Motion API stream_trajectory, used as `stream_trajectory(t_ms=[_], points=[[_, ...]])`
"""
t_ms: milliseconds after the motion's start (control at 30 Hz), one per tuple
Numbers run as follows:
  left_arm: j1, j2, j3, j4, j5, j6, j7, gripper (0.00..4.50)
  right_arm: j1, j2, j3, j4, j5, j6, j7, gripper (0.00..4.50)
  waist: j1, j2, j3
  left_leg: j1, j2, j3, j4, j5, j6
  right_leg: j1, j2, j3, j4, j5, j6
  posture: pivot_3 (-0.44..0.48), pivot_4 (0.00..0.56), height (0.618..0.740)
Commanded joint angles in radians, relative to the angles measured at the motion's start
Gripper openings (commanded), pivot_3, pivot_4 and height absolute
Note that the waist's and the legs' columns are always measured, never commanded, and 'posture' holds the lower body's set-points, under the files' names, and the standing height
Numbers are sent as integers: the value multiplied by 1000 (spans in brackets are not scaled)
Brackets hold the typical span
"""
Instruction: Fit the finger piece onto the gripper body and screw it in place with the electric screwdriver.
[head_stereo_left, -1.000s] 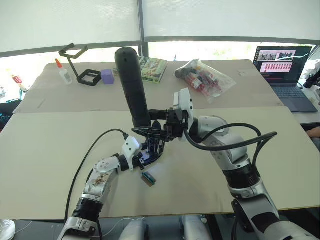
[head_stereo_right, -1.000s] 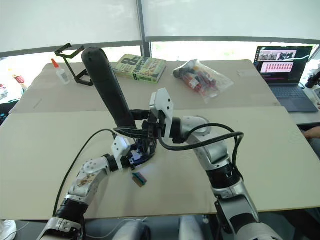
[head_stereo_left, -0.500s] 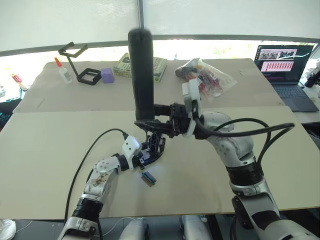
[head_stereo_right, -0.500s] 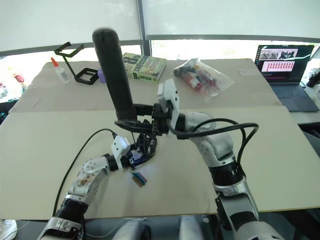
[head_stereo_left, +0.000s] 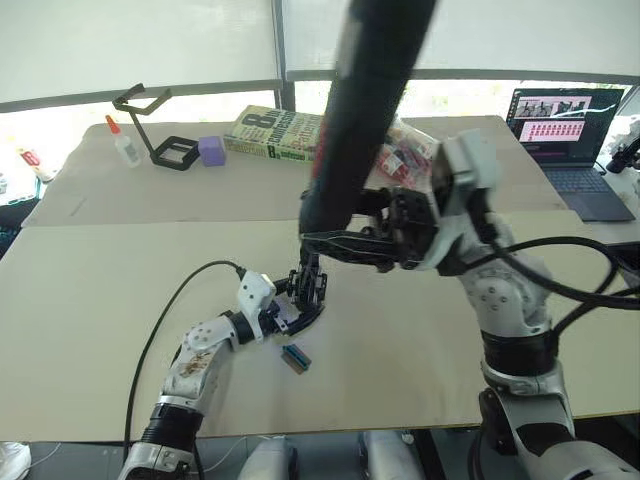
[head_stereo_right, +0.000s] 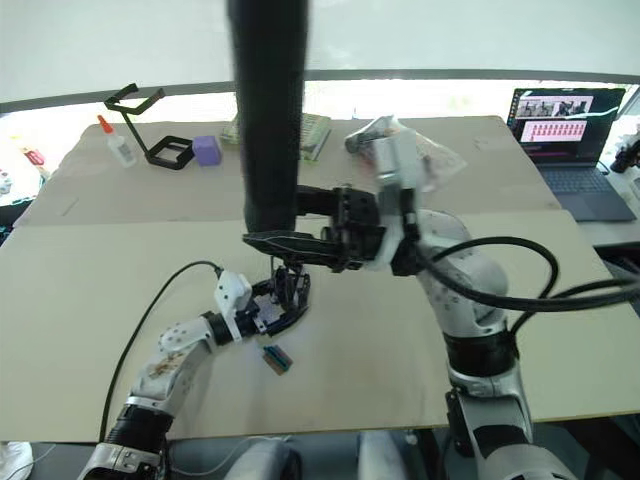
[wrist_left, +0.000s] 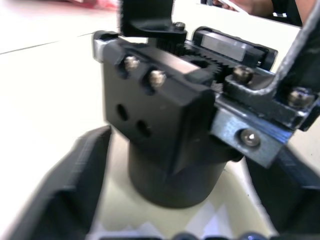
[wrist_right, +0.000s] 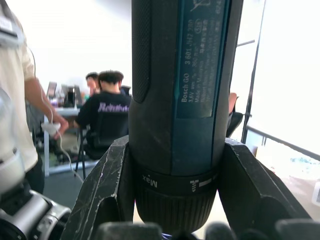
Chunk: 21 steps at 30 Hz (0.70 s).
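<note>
Right gripper (head_stereo_right: 290, 238) jaws clamp the electric screwdriver (head_stereo_right: 268, 110) low on its barrel, held upright directly above the gripper body (head_stereo_left: 305, 300). Left gripper (head_stereo_left: 300, 312) jaws are opening around that body on the desk (head_stereo_left: 90, 300). Screwdriver looks top-heavy and smooth; grip near the collar.

Both head eyes look down from above the table (head_stereo_left: 90, 290), sharing both arms. The left wrist camera sits very close to the gripper body (wrist_left: 165, 125). The right wrist camera looks up along the electric screwdriver (wrist_right: 180, 100) toward seated people at nine o'clock.
</note>
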Motion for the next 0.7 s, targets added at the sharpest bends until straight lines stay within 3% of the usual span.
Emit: stream_trajectory(t_ms=[33,267,500,533,600,700], points=[[59,46,54,-63,-33,25,-2,4484,-12,-53,-82,-88,122,53,-27,1916,0,0,0,0,0,0,0,0,0,0,0,0,0,0,0,0,150,740],[143,93,158,-160,-102,-12,-17,4484,-39,-200,-188,-48,215,136,-77,1916,18,0,1,0,0,0,0,-2,4,0,-1,0,-1,0,0,0,150,740],[324,182,355,-292,-303,-37,-159,4484,-48,-505,-252,148,228,325,19,1916,32,-1,2,-7,0,0,0,-1,2,-4,-3,-2,-5,0,0,0,150,740],[363,193,390,-334,-369,-55,-234,4484,-40,-569,-244,181,241,398,50,1916,32,-1,2,-7,0,0,0,-1,2,-4,-4,-2,-5,0,0,0,150,740],[405,215,471,-376,-417,-67,-246,4484,-22,-699,-203,250,234,530,127,1916,34,-1,3,-10,0,0,0,-2,3,-6,-6,-3,-6,0,0,0,150,740],[461,281,553,-416,-452,-18,-260,4484,5,-874,5,319,44,571,235,1916,42,0,4,-11,0,0,0,-3,5,-6,-12,-9,-7,0,0,0,150,740]])
